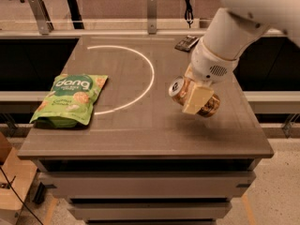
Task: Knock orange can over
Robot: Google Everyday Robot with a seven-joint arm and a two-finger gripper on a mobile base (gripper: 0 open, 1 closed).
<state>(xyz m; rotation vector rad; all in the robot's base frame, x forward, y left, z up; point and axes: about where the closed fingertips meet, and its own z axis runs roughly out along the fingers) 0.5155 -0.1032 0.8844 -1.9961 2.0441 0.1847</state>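
Observation:
The orange can [180, 89] is tilted almost on its side, silver top pointing left, lifted just above the dark table [140, 135] at its right side. My gripper [196, 97] is opening around the can, a cream finger [197, 99] across its front. The white arm comes down from the upper right and hides the can's rear part.
A green snack bag [70, 100] lies flat at the table's left. A small dark device [187, 42] lies at the back right edge. A white arc [145, 78] is painted on the tabletop. Rails and posts stand behind the table.

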